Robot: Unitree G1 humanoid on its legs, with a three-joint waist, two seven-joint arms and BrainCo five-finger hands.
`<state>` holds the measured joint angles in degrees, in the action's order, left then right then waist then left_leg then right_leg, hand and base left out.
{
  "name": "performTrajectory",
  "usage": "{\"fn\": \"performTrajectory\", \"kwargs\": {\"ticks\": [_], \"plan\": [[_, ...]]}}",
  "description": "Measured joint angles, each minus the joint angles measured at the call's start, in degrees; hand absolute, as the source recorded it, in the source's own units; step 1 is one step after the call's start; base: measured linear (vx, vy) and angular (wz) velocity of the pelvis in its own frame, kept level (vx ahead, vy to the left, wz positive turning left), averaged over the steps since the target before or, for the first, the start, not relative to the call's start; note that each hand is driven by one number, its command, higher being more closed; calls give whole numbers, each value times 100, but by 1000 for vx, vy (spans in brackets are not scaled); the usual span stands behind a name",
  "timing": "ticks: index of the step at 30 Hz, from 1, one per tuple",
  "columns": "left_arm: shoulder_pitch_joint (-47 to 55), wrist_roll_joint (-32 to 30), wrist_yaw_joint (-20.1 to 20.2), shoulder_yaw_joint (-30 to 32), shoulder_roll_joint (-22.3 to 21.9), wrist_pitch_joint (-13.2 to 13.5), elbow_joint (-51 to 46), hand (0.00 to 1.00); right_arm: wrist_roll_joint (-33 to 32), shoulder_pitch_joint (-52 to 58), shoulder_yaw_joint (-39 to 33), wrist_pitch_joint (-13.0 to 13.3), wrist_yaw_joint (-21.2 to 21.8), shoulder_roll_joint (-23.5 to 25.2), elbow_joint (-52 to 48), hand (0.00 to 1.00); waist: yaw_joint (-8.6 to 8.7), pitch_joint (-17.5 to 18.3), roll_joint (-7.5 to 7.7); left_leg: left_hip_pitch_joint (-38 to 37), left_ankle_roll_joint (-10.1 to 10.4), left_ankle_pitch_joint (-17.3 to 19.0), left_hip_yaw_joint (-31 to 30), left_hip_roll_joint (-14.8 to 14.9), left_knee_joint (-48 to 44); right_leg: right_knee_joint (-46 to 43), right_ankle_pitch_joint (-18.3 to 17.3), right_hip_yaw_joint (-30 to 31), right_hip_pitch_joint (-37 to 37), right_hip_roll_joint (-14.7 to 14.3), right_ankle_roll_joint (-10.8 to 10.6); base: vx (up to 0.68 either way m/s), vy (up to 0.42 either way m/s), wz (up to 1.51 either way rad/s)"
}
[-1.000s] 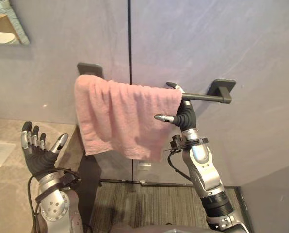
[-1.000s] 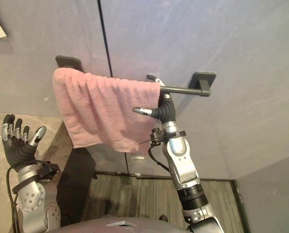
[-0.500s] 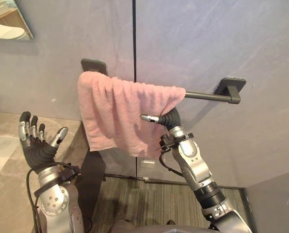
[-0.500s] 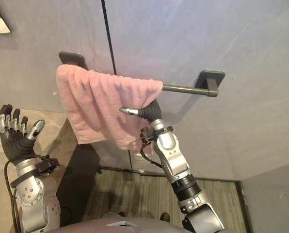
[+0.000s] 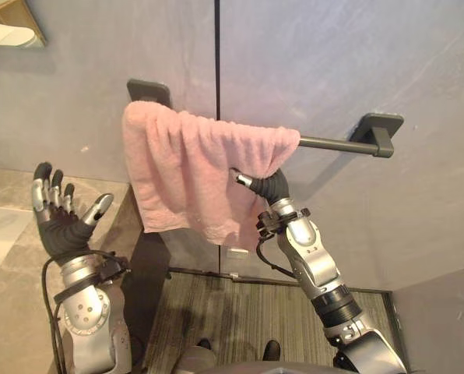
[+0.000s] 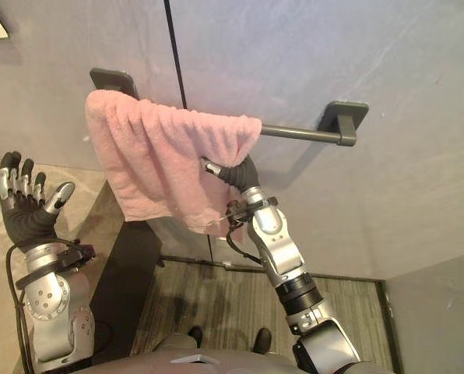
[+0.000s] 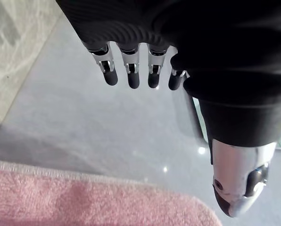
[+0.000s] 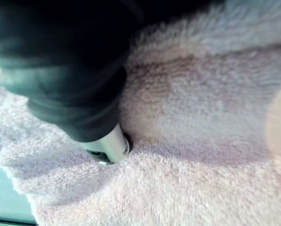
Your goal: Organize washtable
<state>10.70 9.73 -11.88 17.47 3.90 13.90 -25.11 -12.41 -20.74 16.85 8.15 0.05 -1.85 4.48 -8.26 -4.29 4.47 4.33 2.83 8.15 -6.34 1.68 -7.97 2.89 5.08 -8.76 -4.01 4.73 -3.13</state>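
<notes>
Washtable tidy-up: a pink towel (image 5: pixel 193 175) hangs bunched over the left half of a dark wall bar (image 5: pixel 333 145), whose long axis runs left to right across the grey wall (image 5: pixel 333 62). The robot's right hand (image 5: pixel 272 187) is at the towel's right edge, just under the bar. Its thumb lies against the front of the cloth and its other fingers are behind it, so whether it grips cannot be told. The bare stretch of bar lies to that hand's right, ending at a bracket (image 5: pixel 380 128). Any spreading of the towel would likely run that way, with the bracket as the limit. The left hand (image 5: pixel 57 230) is raised, empty and spread open, palm facing inward over the stone countertop (image 5: pixel 6 257), well apart from the towel. The right hand is plainly the nearer.
</notes>
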Motion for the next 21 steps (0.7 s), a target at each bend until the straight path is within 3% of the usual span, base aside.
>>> {"fn": "performTrajectory", "kwargs": {"ticks": [5,12,21], "plan": [[-187,-2,138,-183,277,-27,264,0,1,300,-506,-4,8,-123,-275,100,47,-26,-8,21,-9,6,140,-30,-51,0,43,113,-61,28,-21,-19,25,-12],[-627,-26,251,-481,609,-221,958,0,-1,346,-1123,-9,-42,-378,-351,100,290,-45,-36,45,-36,23,439,-43,-131,14,127,387,-201,41,-10,-6,20,-22],[-720,67,8,-736,578,-114,1135,0,-2,488,-1178,-19,-128,-434,-661,100,243,-81,-104,114,-43,29,535,-40,-157,65,231,499,-296,28,-18,3,1,-3]]}}
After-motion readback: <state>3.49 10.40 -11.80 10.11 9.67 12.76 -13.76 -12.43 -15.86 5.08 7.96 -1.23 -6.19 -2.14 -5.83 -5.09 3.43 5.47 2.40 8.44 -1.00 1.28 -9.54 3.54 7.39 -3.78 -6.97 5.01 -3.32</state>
